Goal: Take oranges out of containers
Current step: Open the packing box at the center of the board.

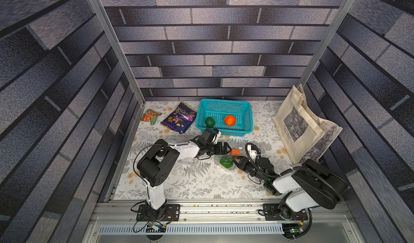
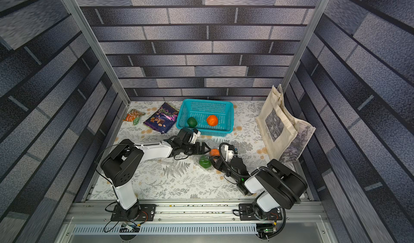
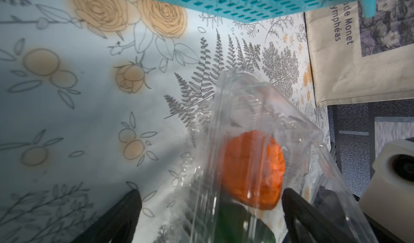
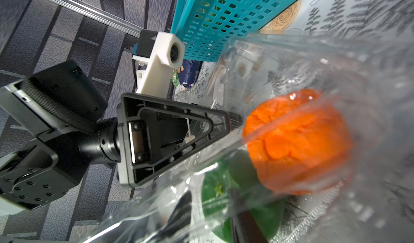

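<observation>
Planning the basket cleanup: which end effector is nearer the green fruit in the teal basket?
Left. The left end effector sits in front of the teal basket holding the green fruit; the right end effector is farther toward the front, beyond the clear container.

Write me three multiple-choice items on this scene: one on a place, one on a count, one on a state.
1. Where does the purple snack bag lie relative to the teal basket?
A. inside it
B. beside it, on the table
C. under it

2. How many fruits lie in the basket?
A. one
B. two
C. four

3. How is the left end effector?
A. shut on a fruit
B. shut, empty
C. open

Answers:
1 B: the bag lies flat on the floral table next to the basket's wall.
2 B: one green fruit and one orange fruit sit on the basket's floor.
3 C: the left wrist view shows its fingers wide apart, with the clear container between them.
</observation>
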You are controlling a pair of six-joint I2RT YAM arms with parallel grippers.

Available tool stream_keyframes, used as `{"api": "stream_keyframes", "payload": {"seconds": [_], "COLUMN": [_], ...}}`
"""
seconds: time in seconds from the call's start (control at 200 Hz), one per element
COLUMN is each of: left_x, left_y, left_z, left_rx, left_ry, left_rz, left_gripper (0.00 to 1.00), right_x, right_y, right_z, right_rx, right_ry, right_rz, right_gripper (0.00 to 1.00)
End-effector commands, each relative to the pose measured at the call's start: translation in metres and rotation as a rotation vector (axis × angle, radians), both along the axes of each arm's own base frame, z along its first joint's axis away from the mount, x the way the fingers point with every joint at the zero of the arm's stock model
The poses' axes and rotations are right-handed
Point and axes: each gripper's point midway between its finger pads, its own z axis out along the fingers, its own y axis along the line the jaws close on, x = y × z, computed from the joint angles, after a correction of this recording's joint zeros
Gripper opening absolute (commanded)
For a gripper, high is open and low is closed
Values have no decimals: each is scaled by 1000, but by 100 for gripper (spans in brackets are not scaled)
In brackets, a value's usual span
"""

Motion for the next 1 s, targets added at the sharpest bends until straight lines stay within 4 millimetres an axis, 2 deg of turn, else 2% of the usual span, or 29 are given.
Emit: {"api": "stream_keyframes", "payload": {"seconds": [0.0, 0.22, 0.311, 0.416, 0.526, 0.726, 0.892, 0.992], "left_x": [-23, -27, -28, -29, -31, -33, -29, -24], "left_y": [33, 31, 30, 28, 27, 30, 29, 33], "left_z": [-36, -37, -39, -38, -37, -37, -36, -26], "left_rx": [156, 140, 128, 120, 118, 119, 116, 119], "left_ry": [95, 98, 99, 97, 92, 88, 80, 33], "left_rz": [17, 19, 19, 19, 19, 23, 29, 52], "left_gripper": [100, 100, 100, 100, 100, 100, 100, 100], "right_x": [5, 13, 19, 25, 34, 40, 36, 35], "right_y": [-5, -16, -9, 0, 7, 2, -11, -15], "right_z": [-9, -7, -8, -25, -33, -20, -10, -7], "right_rx": [-91, -202, -180, -141, -94, -117, -187, -211], "right_ry": [43, 55, 55, 98, 102, 41, 14, -2], "right_rz": [-37, -90, -83, -88, -103, -144, -168, -175], "right_gripper": [30, 26, 24, 16, 11, 0, 2, 5]}}
